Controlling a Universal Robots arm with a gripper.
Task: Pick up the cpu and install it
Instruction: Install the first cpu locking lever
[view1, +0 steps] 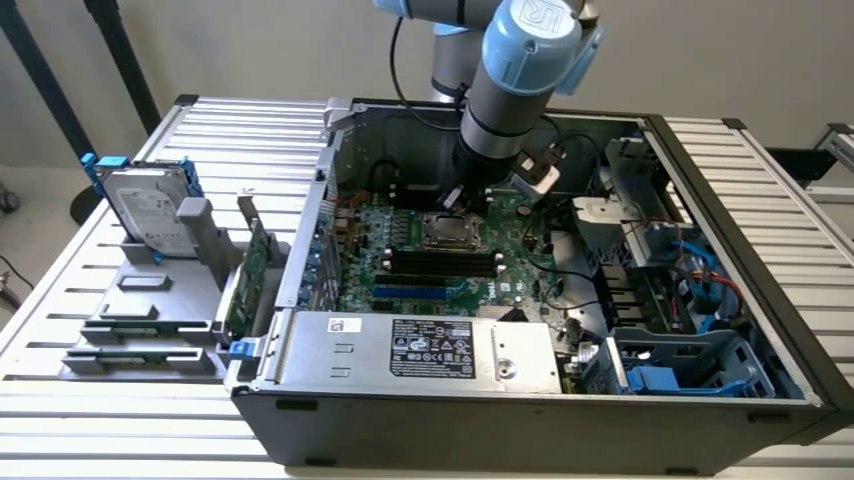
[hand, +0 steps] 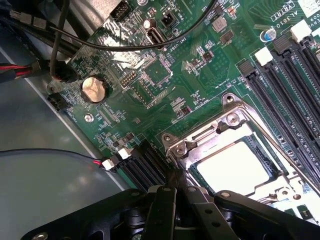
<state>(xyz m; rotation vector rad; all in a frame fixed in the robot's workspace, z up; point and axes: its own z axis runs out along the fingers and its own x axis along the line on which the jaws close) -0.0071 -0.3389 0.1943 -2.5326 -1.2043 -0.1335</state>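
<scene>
The cpu (hand: 235, 167), a flat square with a dull pale metal top, lies seated inside the shiny steel-framed socket (hand: 200, 137) on the glossy green motherboard (hand: 170, 80), beside long black memory slots (hand: 295, 85). The black gripper (hand: 174, 187) appears pinched fully together with nothing held, its tip just at the socket's edge. In the exterior view the grey-and-blue arm (view1: 514, 90) reaches steeply down into the open computer case (view1: 721, 400).

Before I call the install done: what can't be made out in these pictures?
- Wrist view: near edge of the cpu and socket frame, hidden behind the gripper.
- Exterior view: socket in open view, but the cpu there is too small to tell seating.
- Whether the shut jaws touch the cpu.
</scene>
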